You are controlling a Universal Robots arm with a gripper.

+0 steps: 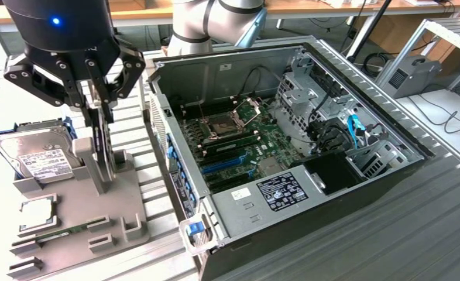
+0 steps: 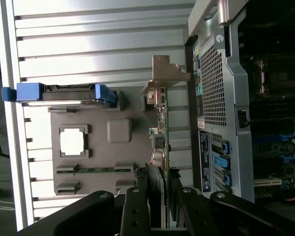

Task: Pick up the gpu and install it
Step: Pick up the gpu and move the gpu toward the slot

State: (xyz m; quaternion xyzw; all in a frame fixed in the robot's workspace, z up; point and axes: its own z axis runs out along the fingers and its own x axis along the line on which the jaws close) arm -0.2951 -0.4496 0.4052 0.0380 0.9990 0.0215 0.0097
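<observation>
The gpu (image 1: pixel 99 143) is a thin black card standing edge-on and upright in a slot of the grey holder block (image 1: pixel 74 205), at the exterior view's left. My gripper (image 1: pixel 97 108) comes down on its top edge, fingers pressed against both faces. In the wrist view the gpu (image 2: pixel 162 132) runs away from my gripper (image 2: pixel 160 196), with its silver bracket (image 2: pixel 162 73) at the far end. Its lower edge still looks level with the holder's posts. The open computer case (image 1: pixel 292 146) lies beside the holder, its motherboard with blue slots (image 1: pixel 226 164) exposed.
On the same holder block (image 2: pixel 103 152) are a silver hard drive (image 1: pixel 38 155) in a blue frame, a processor chip (image 1: pixel 36 213) and a green memory stick (image 1: pixel 58 234). The case's perforated wall (image 2: pixel 221 98) rises close beside the gpu. The table is ribbed metal.
</observation>
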